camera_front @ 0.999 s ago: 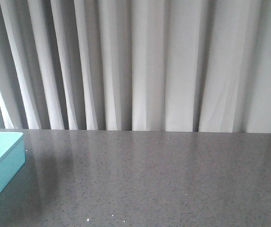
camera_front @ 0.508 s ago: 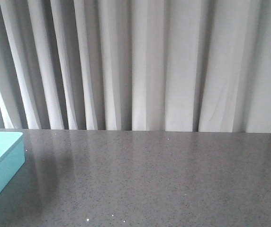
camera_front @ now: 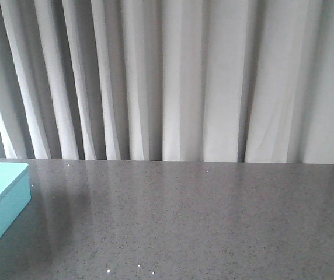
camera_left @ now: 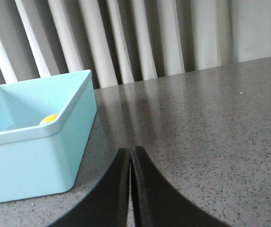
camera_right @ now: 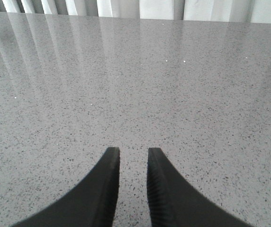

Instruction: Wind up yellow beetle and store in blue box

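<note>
Seemingly stored already, the yellow beetle (camera_left: 49, 118) is peeking over the rim inside the blue box (camera_left: 36, 156), so the left fingers (camera_left: 130, 189) are moving clenched empty beside it and the right fingers (camera_right: 130, 189) are hanging slightly parted over bare bench (camera_right: 173, 85).

Soft, even daylight comes through the pale curtain (camera_front: 173, 81) behind the table (camera_front: 202, 221), whose polished grey top carries long, faint streaked reflections of the folds. Shadows are weak and diffuse. All views are slightly soft; the dark fingers (camera_right: 102, 189) look blurry up close.
</note>
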{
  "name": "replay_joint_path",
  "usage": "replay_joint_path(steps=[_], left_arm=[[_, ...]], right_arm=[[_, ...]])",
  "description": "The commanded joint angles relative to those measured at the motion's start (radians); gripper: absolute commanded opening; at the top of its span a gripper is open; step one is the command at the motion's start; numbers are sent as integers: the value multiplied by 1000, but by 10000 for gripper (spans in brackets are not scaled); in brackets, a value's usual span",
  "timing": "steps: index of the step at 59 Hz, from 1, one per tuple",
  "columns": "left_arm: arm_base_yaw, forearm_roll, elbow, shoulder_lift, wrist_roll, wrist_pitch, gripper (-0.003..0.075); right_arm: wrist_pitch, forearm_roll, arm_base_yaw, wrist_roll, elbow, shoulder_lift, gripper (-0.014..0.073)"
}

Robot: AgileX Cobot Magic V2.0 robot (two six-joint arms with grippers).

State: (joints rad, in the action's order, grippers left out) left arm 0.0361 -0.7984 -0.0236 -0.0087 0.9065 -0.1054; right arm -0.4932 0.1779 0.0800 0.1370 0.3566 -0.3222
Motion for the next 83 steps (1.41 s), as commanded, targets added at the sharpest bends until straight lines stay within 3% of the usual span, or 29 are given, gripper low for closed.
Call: replay_joint_path(steps=[1, 25, 29, 39, 47, 83], left_arm=[[-6, 53, 12, -8, 4, 75, -6], [-6, 107, 12, -8, -24, 83, -6], [-6, 250, 12, -8, -138, 82, -6], [-6, 624, 12, -8, -673, 82, -6], [-6, 765, 12, -8, -864, 82, -6], [-6, 759, 14, -8, -869, 86, -6]], right_arm=[[64, 11, -5, 5, 26, -7, 162], [64, 11, -5, 5, 26, -7, 162], [64, 11, -5, 5, 26, -7, 162], [64, 11, -5, 5, 26, -7, 162], [64, 11, -5, 5, 26, -7, 162], [64, 11, -5, 5, 26, -7, 162]])
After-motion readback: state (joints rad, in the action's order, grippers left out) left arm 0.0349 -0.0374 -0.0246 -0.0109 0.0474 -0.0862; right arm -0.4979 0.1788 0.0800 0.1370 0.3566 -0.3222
